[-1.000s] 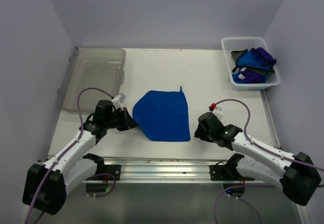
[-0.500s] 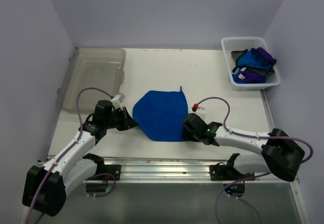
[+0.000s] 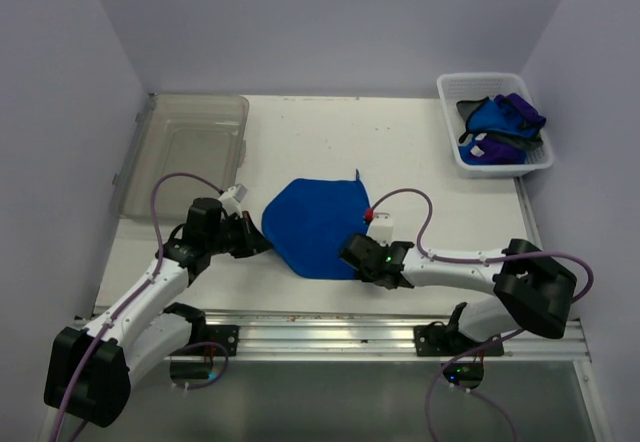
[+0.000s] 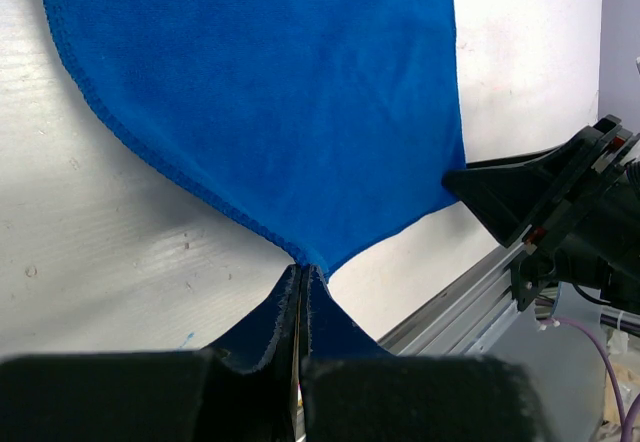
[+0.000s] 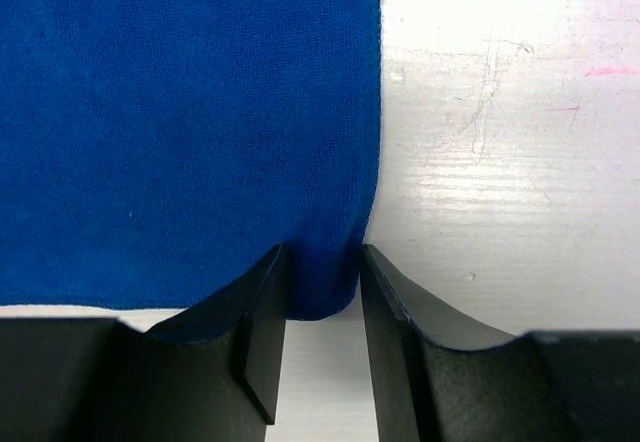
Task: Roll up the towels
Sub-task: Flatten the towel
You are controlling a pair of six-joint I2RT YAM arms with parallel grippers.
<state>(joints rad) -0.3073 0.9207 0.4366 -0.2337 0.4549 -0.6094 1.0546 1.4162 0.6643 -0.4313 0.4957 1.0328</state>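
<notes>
— Where's the towel (image 3: pixel 320 227)?
— Flat on the desk (image 3: pixel 430 162), just ahead of my jaws. My left jaws are pinched tight on its left corner. My right jaws stand part open, astride the near right corner.
— Next?
— I'd close squarely over the hem and keep both corners level.

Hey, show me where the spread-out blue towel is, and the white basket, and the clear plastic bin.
blue towel (image 3: pixel 322 227): top external view, middle of the flat cloth.
white basket (image 3: pixel 500 169): top external view, its near wall.
clear bin (image 3: pixel 188 154): top external view, its bare floor.
</notes>
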